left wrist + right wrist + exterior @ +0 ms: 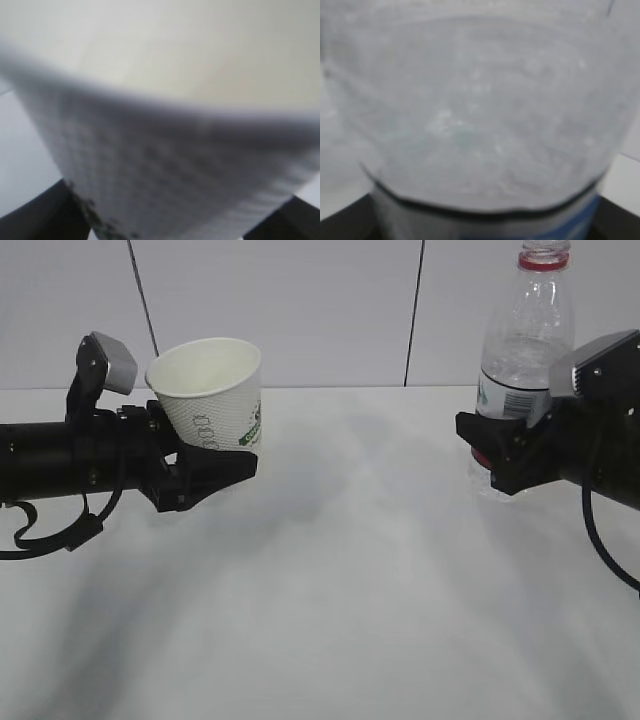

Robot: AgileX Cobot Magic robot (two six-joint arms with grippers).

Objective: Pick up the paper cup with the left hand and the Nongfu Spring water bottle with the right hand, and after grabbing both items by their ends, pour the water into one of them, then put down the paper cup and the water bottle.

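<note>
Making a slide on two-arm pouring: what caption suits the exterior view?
Left gripper holds a tilted paper cup aloft; right gripper grips an uncapped water bottle upright.

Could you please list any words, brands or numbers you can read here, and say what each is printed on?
None can be read.
Paper cup: green print and a logo, too small to read.
Water bottle: printed label, letters too small and partly hidden by the gripper.
Both wrist views: too blurred.
</note>
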